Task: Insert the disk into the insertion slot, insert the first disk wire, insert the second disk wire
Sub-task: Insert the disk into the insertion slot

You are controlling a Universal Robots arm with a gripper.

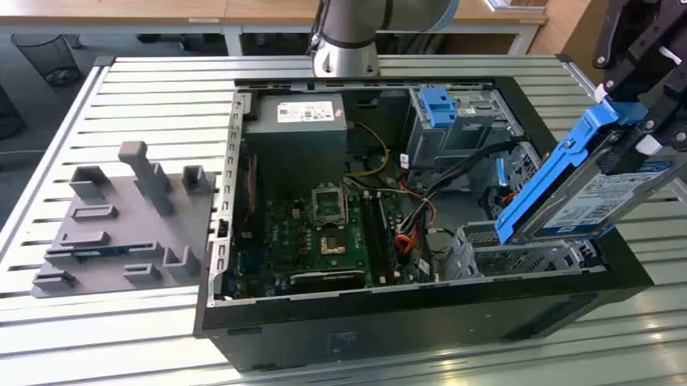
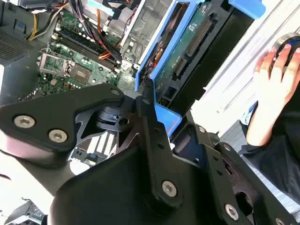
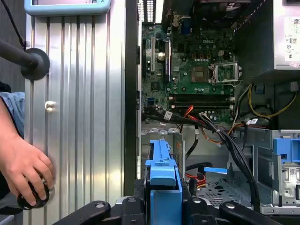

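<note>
- Exterior view: your insertion slot [image 1: 516, 256] sits silver and perforated.
- Just above the slot, the disk [image 1: 585, 193] tilts, long axis climbing toward the exterior view's right; white label [image 1: 620, 197] outward, print unreadable.
- Gripper [image 1: 642, 129] clenches the disk's upper end.

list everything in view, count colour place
table: one, silver, under everything
computer case: one, black, on the table
motherboard: one, green, inside the case
power supply: one, grey, case corner near the arm
tall drive cage: one, grey, blue tab, inside the case
insertion slot: one, silver-grey, inside the case below the disk
cables: several, black, red, orange, beside the motherboard
fixture plate: one, grey, on the table, exterior view's left
disk: one, silver, blue bracket, tilted over the insertion slot
arm: one, grey, behind the case
gripper: one, black, shut on the disk
person's hand: one, at the table's edge
</note>
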